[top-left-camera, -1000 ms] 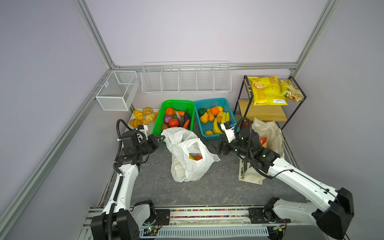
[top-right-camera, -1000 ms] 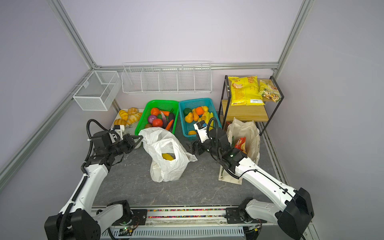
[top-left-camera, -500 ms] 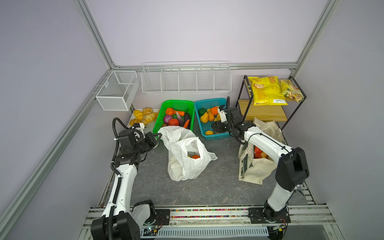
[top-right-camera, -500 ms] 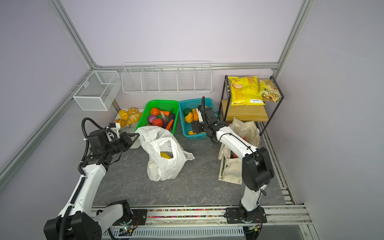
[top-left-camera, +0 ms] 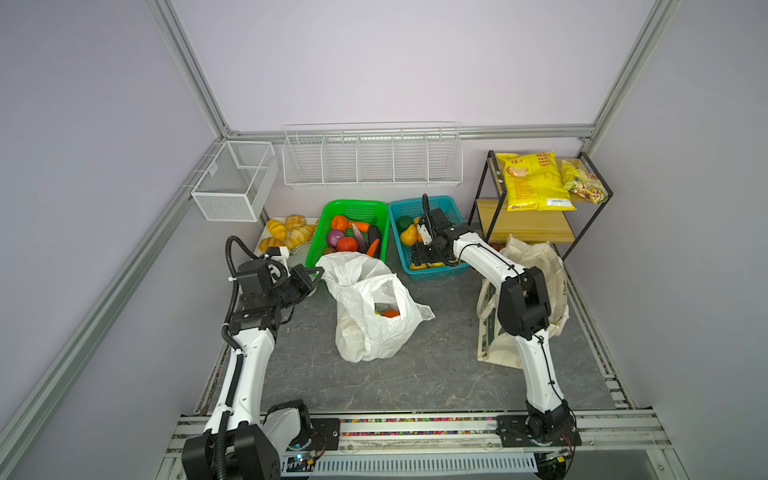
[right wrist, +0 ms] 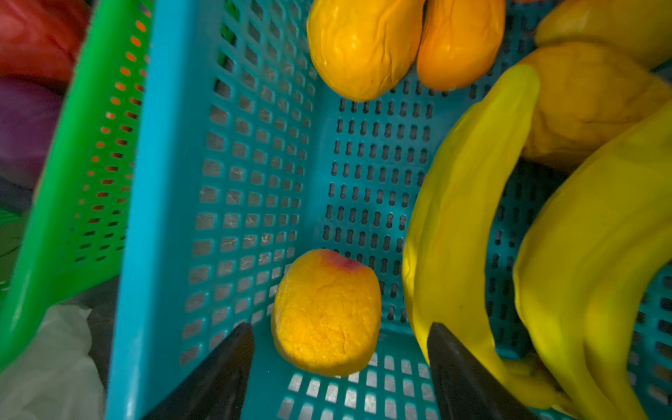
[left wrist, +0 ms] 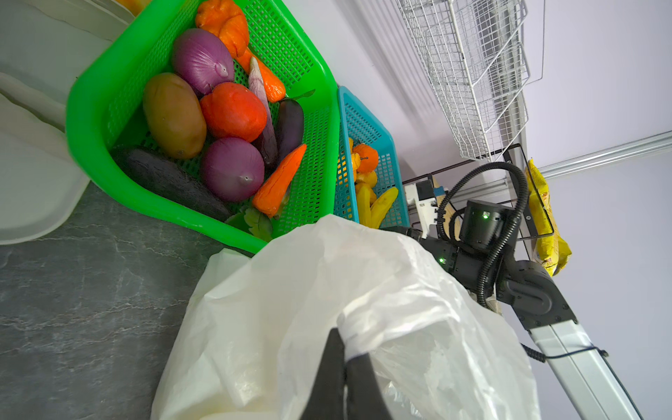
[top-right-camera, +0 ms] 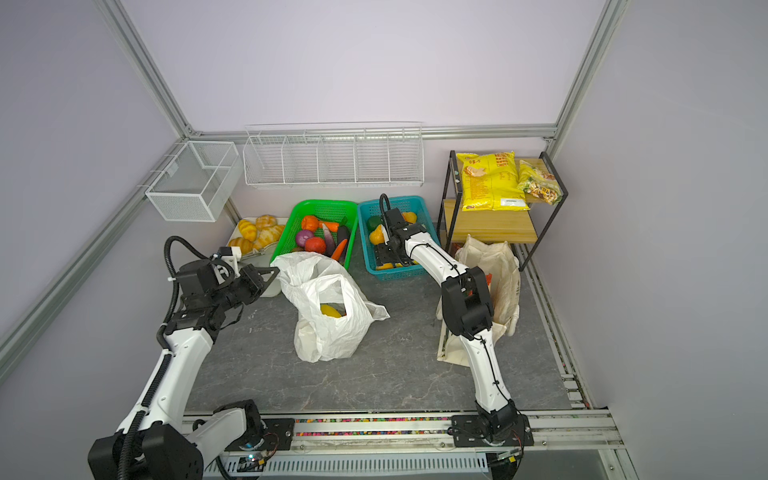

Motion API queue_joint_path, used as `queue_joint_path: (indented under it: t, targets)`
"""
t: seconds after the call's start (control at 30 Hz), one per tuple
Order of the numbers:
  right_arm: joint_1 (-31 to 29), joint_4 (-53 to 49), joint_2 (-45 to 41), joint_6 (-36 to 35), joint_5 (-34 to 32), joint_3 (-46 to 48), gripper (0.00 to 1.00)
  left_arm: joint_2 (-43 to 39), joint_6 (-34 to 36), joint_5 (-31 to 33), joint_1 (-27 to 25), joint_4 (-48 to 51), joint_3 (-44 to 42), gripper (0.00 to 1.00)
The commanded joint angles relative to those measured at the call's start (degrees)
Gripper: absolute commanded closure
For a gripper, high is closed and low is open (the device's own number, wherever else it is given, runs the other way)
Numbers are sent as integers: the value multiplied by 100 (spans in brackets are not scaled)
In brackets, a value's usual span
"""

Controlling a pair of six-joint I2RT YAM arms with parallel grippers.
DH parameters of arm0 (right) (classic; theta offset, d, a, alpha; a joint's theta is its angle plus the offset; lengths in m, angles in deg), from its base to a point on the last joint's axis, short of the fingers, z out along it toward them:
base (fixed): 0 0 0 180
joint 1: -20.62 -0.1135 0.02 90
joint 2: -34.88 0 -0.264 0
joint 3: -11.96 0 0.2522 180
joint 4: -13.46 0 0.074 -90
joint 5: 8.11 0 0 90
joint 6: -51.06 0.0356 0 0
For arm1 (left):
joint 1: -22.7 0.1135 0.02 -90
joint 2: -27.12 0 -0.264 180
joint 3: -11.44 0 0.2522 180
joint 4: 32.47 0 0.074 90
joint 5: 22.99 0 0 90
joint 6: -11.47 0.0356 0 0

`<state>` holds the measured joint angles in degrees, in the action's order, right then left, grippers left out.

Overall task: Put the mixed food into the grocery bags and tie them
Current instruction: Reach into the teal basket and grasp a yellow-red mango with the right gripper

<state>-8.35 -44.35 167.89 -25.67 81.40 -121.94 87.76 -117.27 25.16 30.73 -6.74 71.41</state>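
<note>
Lilac walls (top-left-camera: 374, 62), alu frame (top-left-camera: 195, 70), grey stone-look tabletop (top-left-camera: 436, 374), white wire rack (top-left-camera: 372, 160), black shelf w/ wood board (top-left-camera: 528, 226)

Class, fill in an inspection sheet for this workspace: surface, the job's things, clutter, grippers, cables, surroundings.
Surface: dark grey marbled tabletop.
Job's things: white plastic bag slumped mid-table, mouth open, fruit inside; canvas tote standing at the right; bananas and a yellow-orange fruit in the teal basket.
Clutter: green basket of vegetables; bread rolls; yellow chip bag on the shelf.
Grippers: left gripper shut on the bag's edge; right gripper open, jaws either side of the yellow-orange fruit.
Cables: a black hose loops over the left wrist, another over the right.
Surroundings: wire wall baskets, lilac walls.
</note>
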Motion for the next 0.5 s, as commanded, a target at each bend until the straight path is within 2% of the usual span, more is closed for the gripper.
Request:
queue_joint_path:
  t: [0.0, 0.23, 0.47]
  targets:
    - [-5, -617, 300, 90, 142, -453, 22, -71, 59, 1, 38, -144, -86, 100]
    - [-38, -836, 686, 61, 38, -739, 19, -93, 17, 18, 34, -168, -114, 100]
    - [-23, -1040, 1148, 49, -62, -1128, 23, -107, 7, 39, 38, -195, -147, 100]
